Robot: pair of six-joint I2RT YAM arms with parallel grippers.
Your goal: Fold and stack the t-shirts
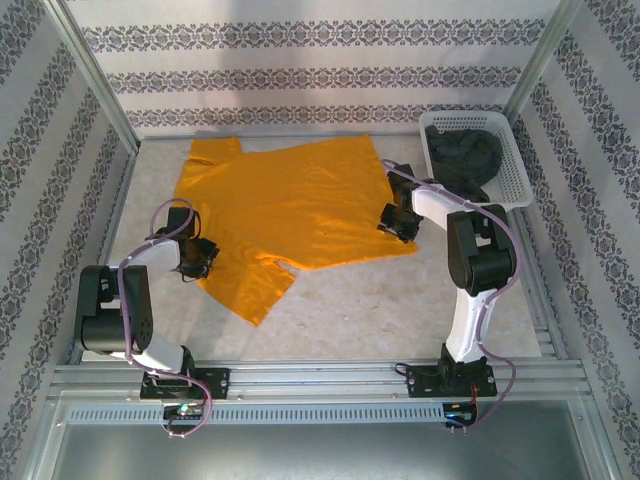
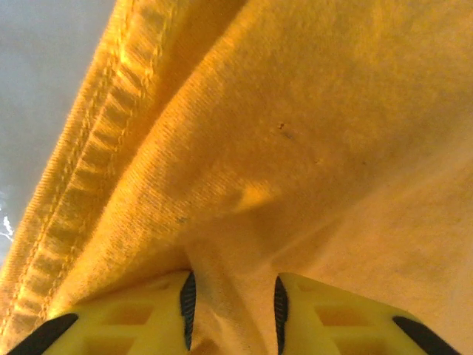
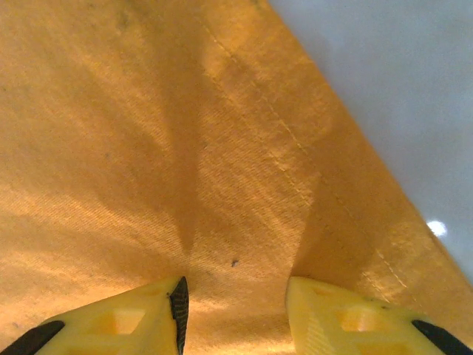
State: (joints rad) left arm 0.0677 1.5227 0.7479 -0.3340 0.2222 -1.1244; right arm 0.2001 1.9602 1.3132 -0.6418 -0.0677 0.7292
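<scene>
Though at both side edges, haven't got a single fold in yet. Over soft mustard-orange cloth t-shirt w/ left hand at its left edge, part open, no cloth nipped btwn pads; w/ right hand at right edge, cloth beneath open fingers, not gripped either. Lying mostly flat mid pale counter, near-left corner rumpled. Seeing dark charcoal grey t-shirt heaped in white plastic lattice basket, far right. To do, by my reckoning: fold orange, fetch + fold grey, stack.
</scene>
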